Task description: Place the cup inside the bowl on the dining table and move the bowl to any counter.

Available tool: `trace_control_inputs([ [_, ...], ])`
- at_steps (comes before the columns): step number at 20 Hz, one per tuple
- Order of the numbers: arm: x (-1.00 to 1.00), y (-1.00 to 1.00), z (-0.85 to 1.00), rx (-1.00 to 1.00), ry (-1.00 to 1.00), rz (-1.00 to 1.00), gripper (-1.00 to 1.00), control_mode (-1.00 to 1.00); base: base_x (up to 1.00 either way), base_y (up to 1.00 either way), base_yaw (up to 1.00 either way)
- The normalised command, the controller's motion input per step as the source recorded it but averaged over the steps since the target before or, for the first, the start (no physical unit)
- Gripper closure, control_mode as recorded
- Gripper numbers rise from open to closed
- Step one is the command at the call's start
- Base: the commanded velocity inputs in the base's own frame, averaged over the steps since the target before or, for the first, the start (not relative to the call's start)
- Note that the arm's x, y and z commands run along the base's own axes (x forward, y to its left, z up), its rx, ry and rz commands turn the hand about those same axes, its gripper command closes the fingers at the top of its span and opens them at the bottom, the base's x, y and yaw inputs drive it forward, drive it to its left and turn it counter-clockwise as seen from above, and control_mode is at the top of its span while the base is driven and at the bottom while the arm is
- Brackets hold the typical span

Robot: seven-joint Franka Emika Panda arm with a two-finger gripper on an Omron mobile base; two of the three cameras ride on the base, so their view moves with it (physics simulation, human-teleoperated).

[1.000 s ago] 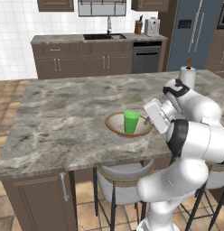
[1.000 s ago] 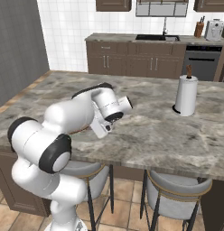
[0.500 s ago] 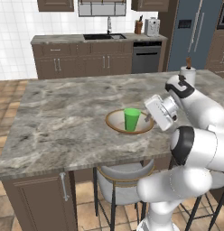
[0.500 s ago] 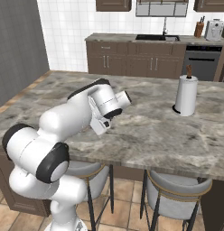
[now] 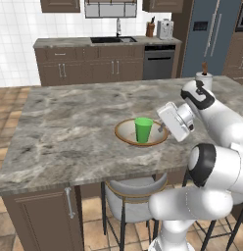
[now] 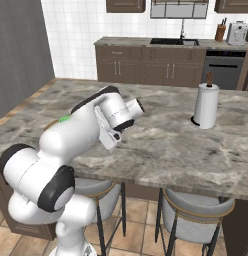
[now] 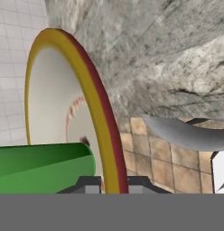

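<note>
The cup (image 5: 143, 129) is seen standing upright inside the bowl (image 5: 124, 131), which is held a little above the marble bench (image 5: 69, 127) toward the edge nearest the robot, above a grey stool (image 5: 128, 193). In the left base view the hand (image 5: 162, 128) is found at the bowl's 3 o'clock side, pressed against its rim.

In the hand view, which is rolled on its side, the bowl's rim (image 7: 101, 126) is seen running between the two dark fingertips (image 7: 89, 182), one tip inside the bowl and the other outside it. The hand is nearly closed, and the rim is pinched between its tips. The green cup (image 7: 41, 167) lies across the lower left of that view, just beside the inner tip; whether it touches the tip cannot be told.

In the right base view the bowl is hidden behind the arm, and a sliver of the cup (image 6: 64, 119) shows over it. A white paper towel roll (image 6: 205, 106) stands well apart on the bench, at roughly 3 o'clock from the arm.
</note>
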Motion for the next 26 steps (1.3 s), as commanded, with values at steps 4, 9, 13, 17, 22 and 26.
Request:
trace_control_inputs([
  [4,0.0,0.0,0.0,0.0,0.0,0.0,1.0,-1.0,0.0,0.0,0.0],
  [9,0.0,0.0,0.0,0.0,0.0,0.0,1.0,-1.0,0.0,0.0,0.0],
  [13,0.0,0.0,0.0,0.0,0.0,0.0,1.0,-1.0,0.0,0.0,0.0],
  [17,0.0,0.0,0.0,0.0,0.0,0.0,1.0,-1.0,0.0,0.0,0.0],
  [22,0.0,0.0,0.0,0.0,0.0,0.0,1.0,1.0,0.0,0.0,0.0],
  [26,0.0,0.0,0.0,0.0,0.0,0.0,1.0,1.0,-0.04,0.0,0.0],
])
